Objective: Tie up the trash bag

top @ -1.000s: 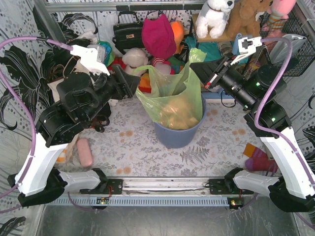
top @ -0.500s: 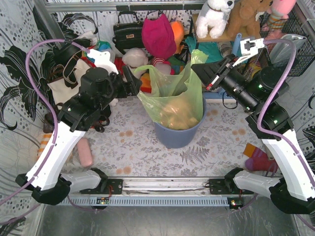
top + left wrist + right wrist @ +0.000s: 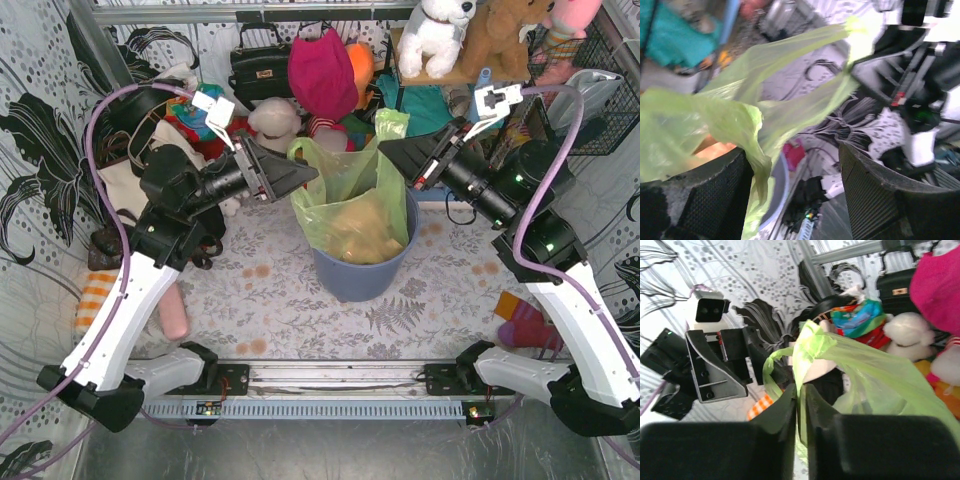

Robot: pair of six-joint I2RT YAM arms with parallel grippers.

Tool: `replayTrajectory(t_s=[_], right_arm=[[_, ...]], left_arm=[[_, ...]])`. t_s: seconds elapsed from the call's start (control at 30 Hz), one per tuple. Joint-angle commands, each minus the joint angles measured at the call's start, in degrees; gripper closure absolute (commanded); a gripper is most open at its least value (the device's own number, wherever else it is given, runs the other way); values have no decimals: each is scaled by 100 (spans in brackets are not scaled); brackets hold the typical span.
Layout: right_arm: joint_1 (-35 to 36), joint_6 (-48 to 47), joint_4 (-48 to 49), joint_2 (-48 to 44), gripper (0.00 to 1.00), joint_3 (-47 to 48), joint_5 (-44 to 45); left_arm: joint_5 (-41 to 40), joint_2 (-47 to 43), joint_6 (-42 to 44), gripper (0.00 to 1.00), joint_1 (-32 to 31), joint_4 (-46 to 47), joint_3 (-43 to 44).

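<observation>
Gathering the ears of the trash bag [image 3: 350,215], seated in the bin [image 3: 360,278] near the table's [image 3: 290,300] far edge. Right gripper [image 3: 387,151] fingers pressed together on the right ear. Left gripper [image 3: 303,177] fingers apart, seemingly straddling the left ear. Next: close left, cross ears.

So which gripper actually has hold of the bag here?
The right gripper, shut on a flap of the trash bag; the left gripper is wide open, plastic loose between its jaws.

At my table: one translucent lime-green plastic trash bag [image 3: 350,215], one round blue-grey plastic bin [image 3: 360,280], two black grippers of mine, left gripper [image 3: 308,176] and right gripper [image 3: 384,151], one black handbag [image 3: 260,68], one white plush dog [image 3: 438,30].
</observation>
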Motion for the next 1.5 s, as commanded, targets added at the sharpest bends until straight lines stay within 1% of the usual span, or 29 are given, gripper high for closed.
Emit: replayTrajectory(t_s=[0.0,0.07,0.2,0.3,0.4,0.53,0.6,0.7,0.77,0.8,0.9,1.0,1.1,1.2,1.3,1.47], right_arm=[[-31,212,739,44,83,1,-791],[-31,297,988,126,70,-4,-1019],[-27,270,1152,287,55,-13,-768],[-44,196,1241,473,49,68,-715],[-72,221,1439,685,48,220,-874],[-135,368,1729,868,54,330,-981],[-158,443,1911,882,60,349,-991],[-163,483,1927,939,68,507,-987],[-163,534,1930,954,74,577,-1011],[-163,568,1961,954,76,579,-1035],[-163,680,2086,954,90,582,-1176],[-162,743,2189,969,99,584,-1186],[-161,810,2220,1033,100,861,-1211],[-163,900,2278,1100,100,1054,-1278],[-157,969,2335,1121,100,1071,-1289],[-154,1191,2617,1070,100,633,-1290]], left_arm=[[1401,112,-919,27,31,2176,50],[1476,208,-1008,27,31,2254,208],[1398,363,-866,28,35,1939,424],[1358,432,-873,29,36,1887,462],[1327,485,-889,29,38,1878,484],[1261,625,-957,28,36,1892,589],[1285,724,-1103,28,30,2115,691],[1302,913,-1410,29,31,2528,988],[1241,1017,-1509,30,31,2591,1294],[1169,1042,-1482,30,38,2527,1470],[795,1052,-1160,30,58,2049,2028],[562,1102,-873,30,68,1593,2683],[404,1214,-585,30,81,962,3322],[170,1199,-359,30,123,546,3531],[-59,1076,-200,30,162,249,3421],[-329,656,78,30,208,-261,2729]])
